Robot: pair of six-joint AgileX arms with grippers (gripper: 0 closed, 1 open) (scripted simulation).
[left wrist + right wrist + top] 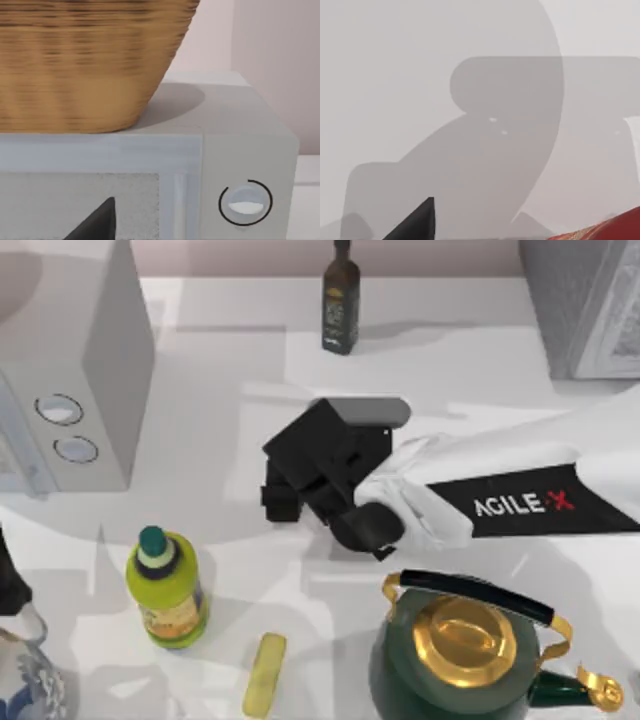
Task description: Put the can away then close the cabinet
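Observation:
A sliver of the red can (600,232) with a pale pattern shows at the edge of the right wrist view, close to the camera, above the bare white table. From above, the can is hidden beneath my right gripper (292,492), which hovers over the middle of the table on an arm reaching in from the right. The grey cabinet (578,310) stands at the back right corner; I cannot tell whether it is open. My left arm (10,585) is parked at the left edge, facing the microwave (240,165).
A microwave (75,370) with a wicker basket (85,60) on top stands back left. A dark glass bottle (341,300) stands at the back, a yellow-green bottle (168,585) and a yellow bar (265,673) at the front, and a green and gold kettle (465,650) front right.

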